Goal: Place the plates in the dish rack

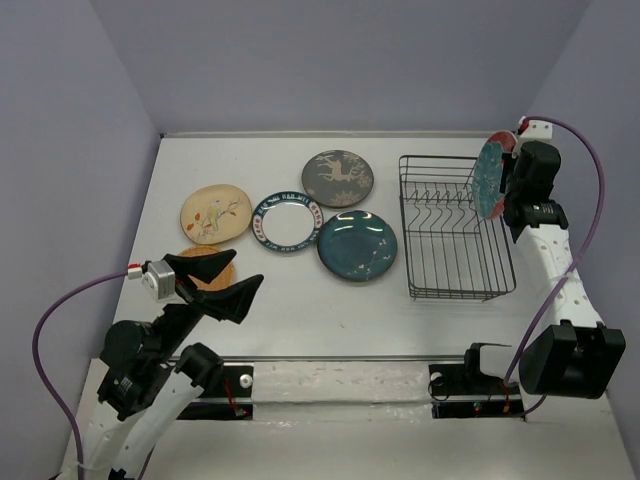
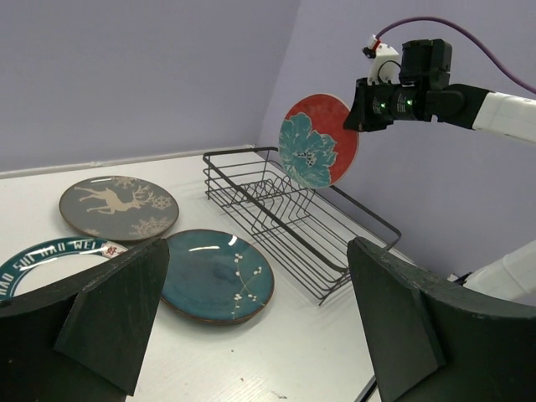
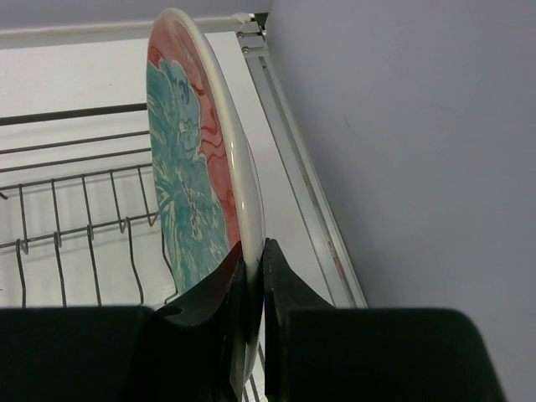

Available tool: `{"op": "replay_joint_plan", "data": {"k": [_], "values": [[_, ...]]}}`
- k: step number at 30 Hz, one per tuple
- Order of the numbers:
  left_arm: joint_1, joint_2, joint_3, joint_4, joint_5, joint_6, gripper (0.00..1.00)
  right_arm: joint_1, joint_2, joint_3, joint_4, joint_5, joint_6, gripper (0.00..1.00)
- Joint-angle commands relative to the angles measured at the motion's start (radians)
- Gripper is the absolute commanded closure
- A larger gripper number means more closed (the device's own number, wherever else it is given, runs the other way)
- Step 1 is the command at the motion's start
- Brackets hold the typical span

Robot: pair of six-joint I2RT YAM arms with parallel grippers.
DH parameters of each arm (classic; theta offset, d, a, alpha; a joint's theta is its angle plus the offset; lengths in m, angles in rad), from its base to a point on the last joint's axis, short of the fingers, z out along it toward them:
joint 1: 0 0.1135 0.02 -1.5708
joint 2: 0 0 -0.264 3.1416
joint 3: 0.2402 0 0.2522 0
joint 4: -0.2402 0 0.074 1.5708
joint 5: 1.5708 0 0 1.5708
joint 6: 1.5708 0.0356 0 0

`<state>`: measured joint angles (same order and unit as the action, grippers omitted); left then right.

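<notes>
My right gripper (image 1: 508, 186) is shut on the rim of the red plate with the teal flower (image 1: 489, 178), holding it on edge above the far right corner of the black wire dish rack (image 1: 409, 228). In the right wrist view both fingers (image 3: 289, 289) pinch the plate (image 3: 188, 167) over the tines (image 3: 75, 180). Four plates lie flat left of the rack: grey with deer (image 1: 338, 177), cream with branch (image 1: 215, 213), white with teal rim (image 1: 286, 221), teal-blue (image 1: 357, 245). The orange plate (image 1: 213, 274) is mostly hidden under my open, empty left gripper (image 1: 248, 268).
The rack holds no plates and stands close to the right wall. In the left wrist view the teal-blue plate (image 2: 213, 275) lies just beside the rack's near corner (image 2: 322, 293). The arm bases sit on a rail (image 1: 340, 380) at the near edge.
</notes>
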<state>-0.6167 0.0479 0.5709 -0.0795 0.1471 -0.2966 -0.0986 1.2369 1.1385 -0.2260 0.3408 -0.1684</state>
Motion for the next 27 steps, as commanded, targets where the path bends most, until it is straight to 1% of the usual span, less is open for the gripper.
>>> {"op": "replay_joint_plan", "data": {"k": [1, 9, 14, 15, 19, 20, 21, 22, 25, 26, 27], "values": [[-0.008, -0.014, 0.024, 0.035, -0.004, 0.010, 0.01, -0.018, -0.071, 0.061, 0.212, 0.055, -0.006, 0.93], [-0.008, -0.006, 0.024, 0.032, -0.007, 0.010, 0.01, -0.018, -0.060, 0.003, 0.214, 0.023, 0.017, 0.93], [-0.008, -0.008, 0.026, 0.032, -0.011, 0.010, 0.01, -0.018, -0.048, -0.060, 0.214, -0.009, 0.064, 0.93], [-0.006, -0.008, 0.026, 0.032, -0.011, 0.010, 0.01, -0.018, -0.047, -0.069, 0.247, -0.010, 0.070, 0.93], [-0.006, -0.003, 0.026, 0.032, -0.011, 0.010, 0.01, -0.018, -0.039, -0.108, 0.263, -0.009, 0.102, 0.93], [-0.008, 0.000, 0.026, 0.032, -0.009, 0.010, 0.01, -0.018, -0.034, -0.112, 0.264, -0.013, 0.109, 0.91], [-0.008, -0.002, 0.026, 0.032, -0.009, 0.010, 0.01, -0.018, -0.028, -0.114, 0.266, -0.003, 0.112, 0.87], [-0.008, 0.000, 0.026, 0.032, -0.009, 0.010, 0.01, -0.018, -0.028, -0.117, 0.266, 0.006, 0.131, 0.75], [-0.008, 0.004, 0.024, 0.032, -0.012, 0.008, 0.01, -0.018, -0.028, -0.115, 0.267, 0.014, 0.138, 0.57], [-0.006, 0.010, 0.024, 0.032, -0.009, 0.008, 0.01, -0.018, -0.030, -0.102, 0.261, 0.010, 0.142, 0.43], [-0.006, 0.010, 0.024, 0.032, -0.009, 0.008, 0.01, -0.018, -0.030, -0.102, 0.261, 0.010, 0.142, 0.42]]}}
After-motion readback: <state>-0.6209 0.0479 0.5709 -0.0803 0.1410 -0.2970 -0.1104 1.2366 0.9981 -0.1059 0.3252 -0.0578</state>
